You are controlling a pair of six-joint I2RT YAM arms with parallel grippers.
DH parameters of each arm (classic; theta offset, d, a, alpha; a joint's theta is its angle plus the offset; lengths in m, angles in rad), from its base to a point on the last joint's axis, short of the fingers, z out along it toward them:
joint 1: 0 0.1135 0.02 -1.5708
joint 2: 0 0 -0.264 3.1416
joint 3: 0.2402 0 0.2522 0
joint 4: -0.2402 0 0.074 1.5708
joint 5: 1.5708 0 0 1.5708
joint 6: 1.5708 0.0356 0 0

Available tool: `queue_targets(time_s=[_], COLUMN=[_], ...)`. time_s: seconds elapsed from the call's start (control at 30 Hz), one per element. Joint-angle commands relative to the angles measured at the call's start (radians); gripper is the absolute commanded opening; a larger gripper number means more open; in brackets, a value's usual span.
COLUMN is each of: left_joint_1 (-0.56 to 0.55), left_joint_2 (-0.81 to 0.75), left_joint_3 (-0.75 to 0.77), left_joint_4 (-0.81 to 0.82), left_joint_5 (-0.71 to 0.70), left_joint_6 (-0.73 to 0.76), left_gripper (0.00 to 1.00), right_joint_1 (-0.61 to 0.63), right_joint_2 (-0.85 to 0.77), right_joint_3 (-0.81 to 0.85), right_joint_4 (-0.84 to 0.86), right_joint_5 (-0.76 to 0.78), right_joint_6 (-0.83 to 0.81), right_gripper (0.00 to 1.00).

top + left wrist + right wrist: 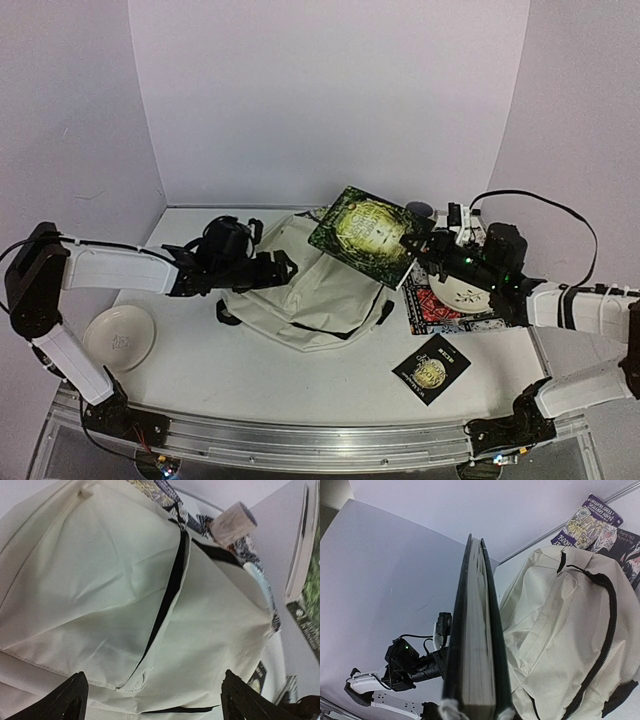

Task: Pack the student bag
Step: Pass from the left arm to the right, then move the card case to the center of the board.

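Left hand (275,270) is wide: 2 black fingers (70,700) spread over the left side of the large soft cream fabric backpack with black zipper lines (320,295), with only cloth below the gap. Can't tell from either view whether the tips touch the fabric. Backpack lies flat on the white counter (250,370), roughly mid-counter between the 2 arms. The left wrist view shows 1 black zipper line (167,595) running down its panel. Right hand (412,243) is narrow, clamped on the edge of a green-covered hardback book (365,232). The book is held off the counter, tilted, over the backpack's upper right corner. The right wrist view has it edge-on, pale page block (477,630) between dark covers, backpack just to its right. A red-blue patterned mat (440,310) lies just beside the backpack's right side. A white round bowl with green marks (462,287) sits on it, partly hidden by the right arm. A small black square book with a gold emblem (432,368) lies flat front right, apart from the backpack. A shallow white dish (120,335) sits front left, well apart. A purple-edged illustrated paperback (587,522) lies past the backpack's top. A cream cylinder (232,522) shows past the backpack in the left wrist view.
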Motion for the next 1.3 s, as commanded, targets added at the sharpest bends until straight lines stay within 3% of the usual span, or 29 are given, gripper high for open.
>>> queue_targets(time_s=[0.0, 0.17, 0.4, 0.6, 0.77, 0.93, 1.13, 1.27], left_joint_1=[-0.071, -0.079, -0.079, -0.024, 0.06, 0.096, 0.089, 0.02], left_joint_2=[0.101, 0.218, 0.304, 0.228, 0.12, 0.002, -0.121, -0.206], left_joint_3=[0.148, 0.23, 0.282, 0.142, -0.007, -0.058, -0.037, -0.007], left_joint_4=[-0.211, -0.255, -0.347, -0.391, -0.401, -0.41, -0.419, -0.421], left_joint_5=[-0.159, -0.215, -0.336, -0.407, -0.398, -0.411, -0.283, -0.213], left_joint_6=[0.181, 0.207, 0.199, 0.141, 0.104, 0.1, 0.192, 0.304], left_gripper=[0.94, 0.9, 0.7, 0.59, 0.56, 0.58, 0.83, 0.91], right_joint_1=[-0.01, -0.01, -0.01, -0.01, -0.01, -0.01, -0.011, -0.011], right_joint_2=[-0.081, -0.133, -0.188, -0.201, -0.188, -0.165, -0.178, -0.198], right_joint_3=[0.004, -0.007, -0.002, 0.003, 0.013, 0.029, 0.029, 0.011], right_joint_4=[0.041, -0.023, -0.118, -0.163, -0.174, -0.173, -0.197, -0.229], right_joint_5=[0.021, 0.044, 0.058, 0.061, 0.052, 0.032, 0.031, 0.036], right_joint_6=[-0.051, -0.079, -0.121, -0.145, -0.155, -0.161, -0.17, -0.175], right_gripper=[0.0, 0.0, 0.0, 0.0, 0.0, 0.0, 0.0, 0.0])
